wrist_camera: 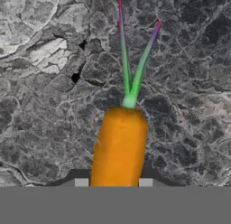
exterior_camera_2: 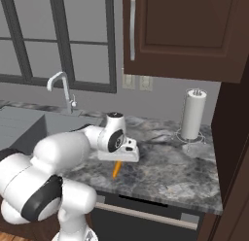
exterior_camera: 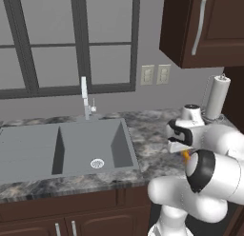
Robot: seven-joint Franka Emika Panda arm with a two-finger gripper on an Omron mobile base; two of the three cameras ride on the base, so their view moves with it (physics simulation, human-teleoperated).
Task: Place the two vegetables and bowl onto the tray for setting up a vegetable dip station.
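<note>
We see the grey marbled worktop (exterior_camera_2: pixel 165 172) spread beneath our gripper (wrist_camera: pixel 113 184), a paper towel roll (exterior_camera_2: pixel 193 113) standing well beyond it. Our gripper pinches the orange carrot (wrist_camera: pixel 119 146) between narrowly set fingertips, leaves pointing away.

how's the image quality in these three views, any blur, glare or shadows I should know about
Hand view: carrot slightly soft-edged, flatly lit, with no glare and no clear shadow on the marble counter. Left base view: even light, with the sink walls shaded darker. Right base view: the upper cabinet darkens the corner beside the paper towel roll.
</note>
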